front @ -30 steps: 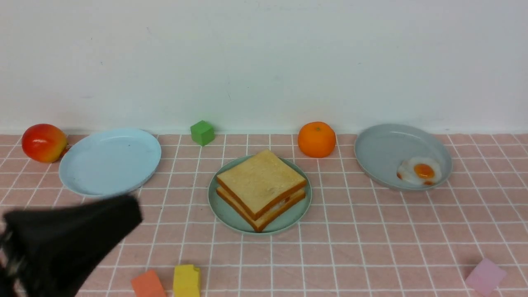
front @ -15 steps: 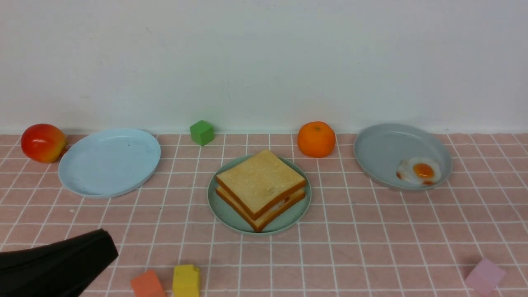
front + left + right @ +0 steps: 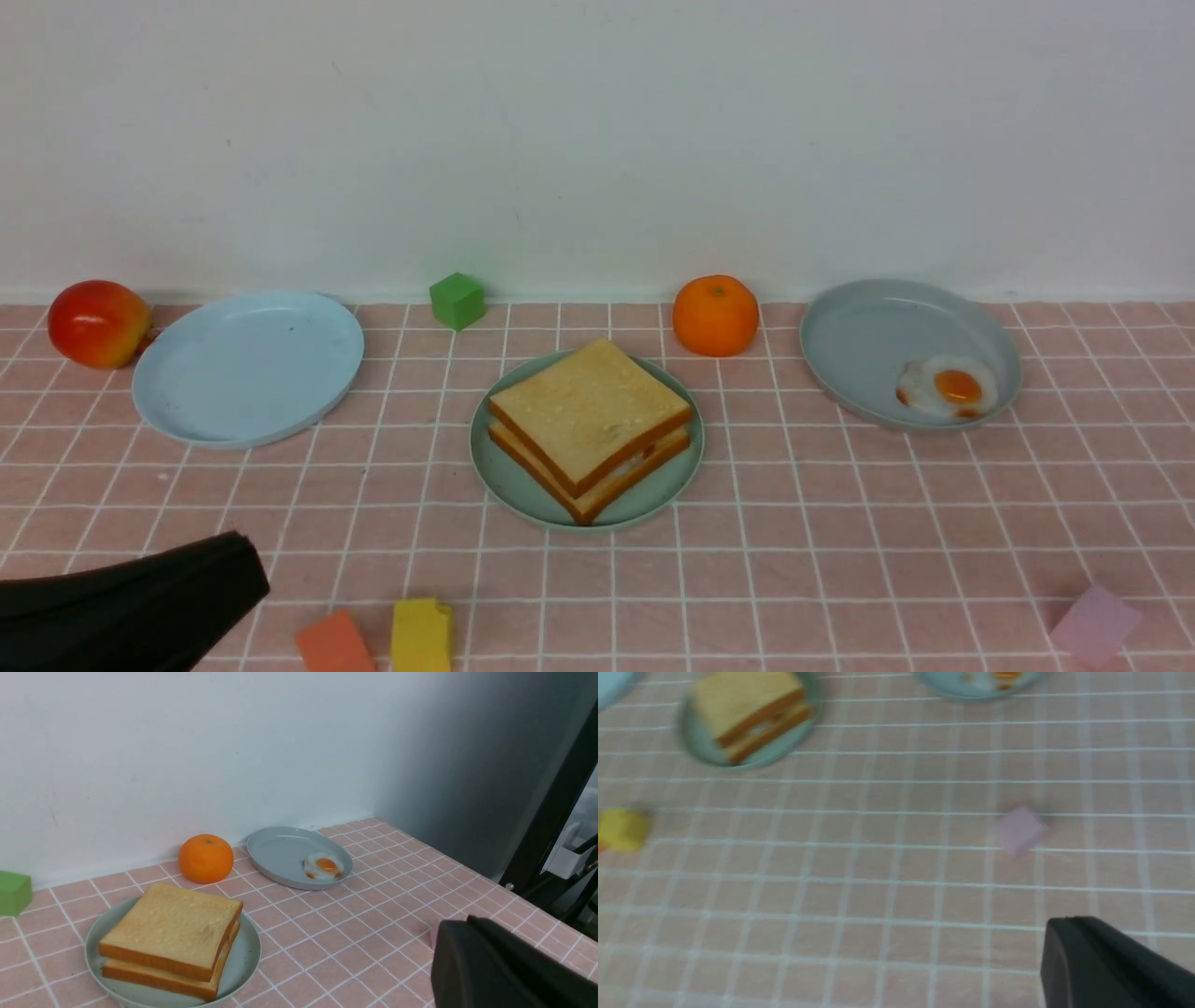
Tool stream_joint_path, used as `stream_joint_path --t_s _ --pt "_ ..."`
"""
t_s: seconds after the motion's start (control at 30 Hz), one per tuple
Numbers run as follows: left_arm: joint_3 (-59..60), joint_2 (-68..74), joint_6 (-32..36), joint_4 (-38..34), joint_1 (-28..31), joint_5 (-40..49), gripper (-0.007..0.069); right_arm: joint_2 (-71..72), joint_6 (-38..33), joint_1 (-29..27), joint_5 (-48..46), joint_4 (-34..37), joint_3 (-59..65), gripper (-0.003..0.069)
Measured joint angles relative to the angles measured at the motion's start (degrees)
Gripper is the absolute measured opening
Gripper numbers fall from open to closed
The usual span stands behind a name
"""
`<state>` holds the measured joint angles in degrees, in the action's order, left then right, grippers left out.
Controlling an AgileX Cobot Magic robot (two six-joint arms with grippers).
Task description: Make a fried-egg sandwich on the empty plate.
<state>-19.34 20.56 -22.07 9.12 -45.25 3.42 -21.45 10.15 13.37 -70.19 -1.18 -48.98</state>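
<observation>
Mint-green plate (image 3: 509,476) sits mid-desk, carrying two toast slices (image 3: 588,411) stacked square on each other; a sliver of white with an orange fleck shows in the gap at the near-right side of the stack, which reads as a fried egg (image 3: 637,457) between them. A second fried egg (image 3: 948,387) lies on the grey-blue plate (image 3: 878,327) at far right, just beside the orange (image 3: 715,315); the light blue plate (image 3: 247,364) at left is bare. Left claw (image 3: 238,579) raised at the near-left desk edge, well apart from the stack, its jaws together and nothing in them. Right claw (image 3: 1057,947) shows only in its own wrist view — jaws together, empty, above bare desk (image 3: 840,560) near the pink block (image 3: 1020,830). Judgement: sandwich looks assembled; step in hand is retreat. To do it well — keep both arms clear of the mint plate, no sweep over the stack, avoid nudging the yellow block (image 3: 422,635) and orange block (image 3: 331,644) near the left claw.
</observation>
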Motion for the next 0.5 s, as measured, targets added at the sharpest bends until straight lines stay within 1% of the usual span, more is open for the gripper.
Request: stream_joint_path --t_s 0.03,0.07,0.1,0.13,0.2,0.27,0.37,0.5 --pt "0.00 0.00 0.00 0.00 0.00 0.12 -0.0013 3.10 -0.79 -2.08 6.62 -0.69 4.83 -0.0006" --pt "0.04 0.00 0.00 0.00 0.00 0.11 -0.0013 4.65 -1.45 -3.31 10.97 -0.79 7.92 -0.0009" --pt "0.04 0.00 0.00 0.00 0.00 0.11 -0.0013 5.44 -1.57 -3.95 13.38 -0.79 8.74 -0.0010" --pt "0.04 0.00 0.00 0.00 0.00 0.20 -0.0013 8.44 -2.52 -6.64 23.03 -0.94 17.13 -0.0011" --pt "0.04 0.00 0.00 0.00 0.00 0.32 -0.0013 12.07 -2.93 -9.99 32.78 -1.49 26.16 -0.0010" --pt "0.04 0.00 0.00 0.00 0.00 0.32 -0.0013 15.04 -2.98 -12.70 40.31 -1.96 35.28 -0.0010" --pt "0.04 0.00 0.00 0.00 0.00 0.32 -0.0013 18.12 -2.76 -15.66 45.18 -2.18 43.57 -0.0010" --pt "0.04 0.00 0.00 0.00 0.00 0.32 -0.0013 21.18 -2.76 -16.72 47.94 -2.13 49.34 -0.0010"
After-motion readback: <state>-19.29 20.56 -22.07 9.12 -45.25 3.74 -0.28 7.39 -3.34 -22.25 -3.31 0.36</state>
